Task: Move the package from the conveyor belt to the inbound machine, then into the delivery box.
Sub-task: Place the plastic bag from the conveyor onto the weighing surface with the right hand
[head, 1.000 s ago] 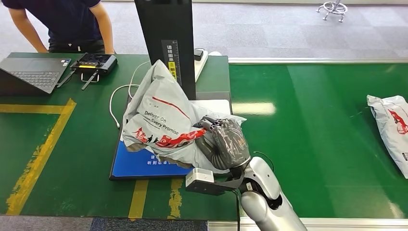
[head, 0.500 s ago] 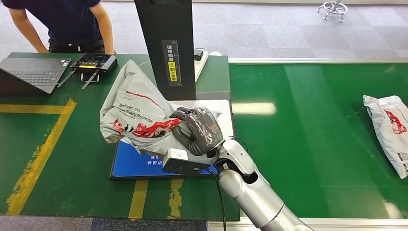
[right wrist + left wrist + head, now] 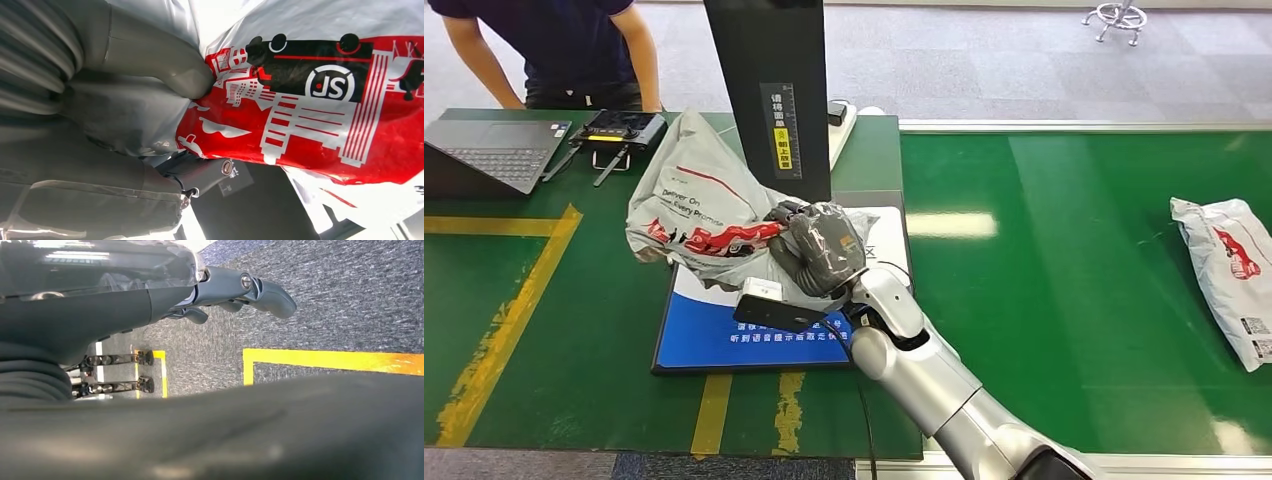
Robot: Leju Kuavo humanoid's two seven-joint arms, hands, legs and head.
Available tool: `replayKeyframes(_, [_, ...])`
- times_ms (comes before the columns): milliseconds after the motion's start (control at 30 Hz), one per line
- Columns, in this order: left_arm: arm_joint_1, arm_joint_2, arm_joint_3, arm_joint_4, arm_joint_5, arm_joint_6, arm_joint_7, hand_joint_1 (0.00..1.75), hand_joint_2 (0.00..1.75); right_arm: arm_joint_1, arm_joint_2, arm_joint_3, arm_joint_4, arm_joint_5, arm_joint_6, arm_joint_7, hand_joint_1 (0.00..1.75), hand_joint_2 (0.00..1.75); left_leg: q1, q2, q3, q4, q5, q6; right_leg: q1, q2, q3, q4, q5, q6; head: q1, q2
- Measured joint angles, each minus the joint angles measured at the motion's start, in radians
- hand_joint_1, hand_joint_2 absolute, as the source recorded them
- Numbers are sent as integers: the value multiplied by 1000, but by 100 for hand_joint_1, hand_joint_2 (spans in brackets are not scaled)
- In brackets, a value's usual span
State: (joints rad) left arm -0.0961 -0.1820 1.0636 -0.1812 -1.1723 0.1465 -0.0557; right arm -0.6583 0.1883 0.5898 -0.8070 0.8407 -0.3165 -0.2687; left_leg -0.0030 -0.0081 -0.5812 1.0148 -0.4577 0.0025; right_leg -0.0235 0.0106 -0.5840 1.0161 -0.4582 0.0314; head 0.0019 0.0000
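A grey plastic package (image 3: 699, 210) with red print hangs above the left edge of the inbound machine's blue and white pad (image 3: 724, 335), beside the machine's black post (image 3: 769, 90). My right hand (image 3: 819, 250) grips the package at its right end. In the right wrist view the thumb (image 3: 160, 65) presses on the package's (image 3: 320, 100) red print. My left hand (image 3: 240, 290) hangs over grey carpet with nothing in it, fingers slightly curled. A second grey package (image 3: 1229, 265) lies on the green conveyor belt (image 3: 1074, 260) at the far right.
A laptop (image 3: 489, 150) and a black device with antennas (image 3: 619, 130) sit at the back left of the green table. A person in dark clothes (image 3: 554, 45) stands behind them. A white cable (image 3: 664, 205) trails behind the package. Yellow tape lines (image 3: 509, 310) mark the table's left part.
My right arm has carried the package leftward and back, from over the pad's middle to its left edge. The second package on the belt has drifted slightly left.
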Motion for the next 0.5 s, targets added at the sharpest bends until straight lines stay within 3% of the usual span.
replayKeyframes(33, [0, 0, 0, 0, 0, 0, 0, 0, 0, -8, 5, 1, 14, 5, -7, 4, 9, 175, 0, 0, 0, 0, 0, 0, 0, 0, 0, 0, 0, 0, 0, 0])
replayKeyframes(67, [0, 0, 0, 0, 0, 0, 0, 0, 0, -15, 10, 2, 31, 10, -16, 8, 0, 175, 0, 0, 0, 0, 0, 0, 0, 0, 0, 0, 0, 0, 0, 0])
replayKeyframes(500, [0, 0, 0, 0, -1, 0, 1, 0, 0, -35, 29, 3, 141, 13, -40, 8, 0, 175, 0, 0, 0, 0, 0, 0, 0, 0, 0, 0, 0, 0, 0, 0])
